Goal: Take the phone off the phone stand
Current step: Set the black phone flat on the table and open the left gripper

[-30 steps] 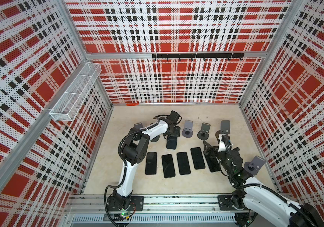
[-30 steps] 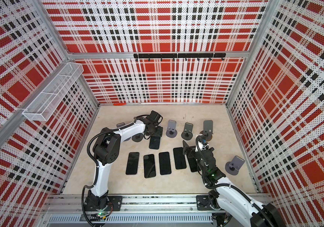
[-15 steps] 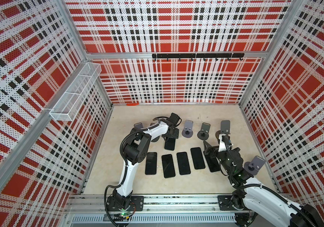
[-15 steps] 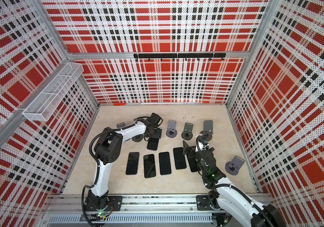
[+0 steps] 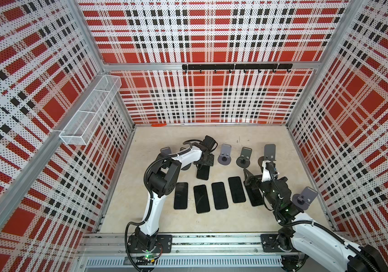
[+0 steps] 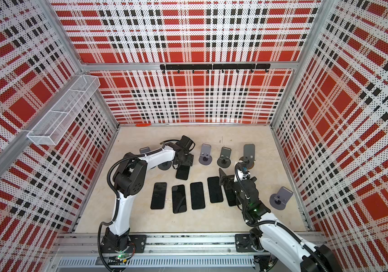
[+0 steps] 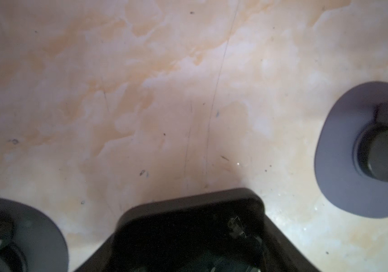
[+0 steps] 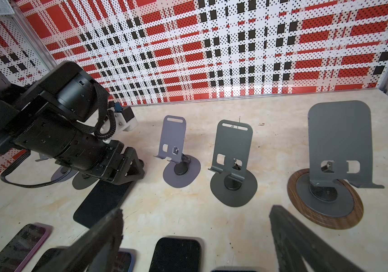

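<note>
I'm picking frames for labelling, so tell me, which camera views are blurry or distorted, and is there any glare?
Left wrist view: soft all over, the table and grey stand base smeared. Right wrist view: the phone stands crisp, its own fingers blurred up close, a bright patch low on the back wall. Both top views: sharp, the plaid lines bent by the wide lens.

Both top views looking down from high over front rail, facing back wall, far off, taking in whole table, nearly identical framing. Your left wrist cam hanging super close over table, pointing down at it, clipping grey stand base. Your right wrist cam sitting low, facing back wall, catching phone stands, left arm, phone. You're seeing all three in both top views too.
</note>
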Controlling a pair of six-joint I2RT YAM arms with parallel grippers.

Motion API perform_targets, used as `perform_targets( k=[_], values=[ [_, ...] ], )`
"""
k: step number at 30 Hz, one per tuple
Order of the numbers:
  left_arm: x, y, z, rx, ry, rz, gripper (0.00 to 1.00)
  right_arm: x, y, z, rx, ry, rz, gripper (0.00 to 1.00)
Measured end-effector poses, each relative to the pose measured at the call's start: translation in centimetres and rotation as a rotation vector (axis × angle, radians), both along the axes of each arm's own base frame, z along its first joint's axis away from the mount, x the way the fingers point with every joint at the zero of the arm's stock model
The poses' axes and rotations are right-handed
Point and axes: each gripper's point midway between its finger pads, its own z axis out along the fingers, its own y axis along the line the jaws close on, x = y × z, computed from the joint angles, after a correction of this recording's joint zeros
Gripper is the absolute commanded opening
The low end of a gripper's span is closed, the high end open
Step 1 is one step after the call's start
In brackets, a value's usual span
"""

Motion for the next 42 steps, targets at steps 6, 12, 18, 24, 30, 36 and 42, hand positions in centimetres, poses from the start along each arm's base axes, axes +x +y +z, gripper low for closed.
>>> perform_targets(
  k=[6, 12, 18, 24, 30, 36, 42],
  values=[
    [0.03, 0.06, -0.02, 0.0, 0.0, 0.001, 0.73, 0.0, 0.0, 0.0, 0.0, 0.0, 0.0, 1.0],
    [0.06, 0.11, -0.02, 0.001, 0.0, 0.001, 0.74, 0.0, 0.0, 0.0, 0.0, 0.0, 0.0, 1.0],
    [0.05, 0.1, -0.03, 0.002, 0.0, -0.002, 0.77, 0.0, 0.0, 0.01, 0.0, 0.0, 0.0, 1.0],
    [0.08, 0.13, -0.05, 0.003, -0.001, -0.005, 0.79, -0.04, -0.02, 0.15, 0.002, -0.004, 0.0, 1.0],
    [0.09, 0.12, -0.04, 0.003, -0.002, -0.006, 0.79, -0.04, -0.03, 0.12, 0.002, -0.003, 0.0, 1.0],
    [0.09, 0.12, -0.04, 0.004, -0.002, -0.008, 0.79, -0.04, -0.03, 0.1, 0.001, -0.003, 0.0, 1.0],
    [0.09, 0.12, -0.04, 0.004, -0.002, -0.009, 0.79, -0.04, -0.02, 0.1, 0.001, -0.003, 0.0, 1.0]
  ],
)
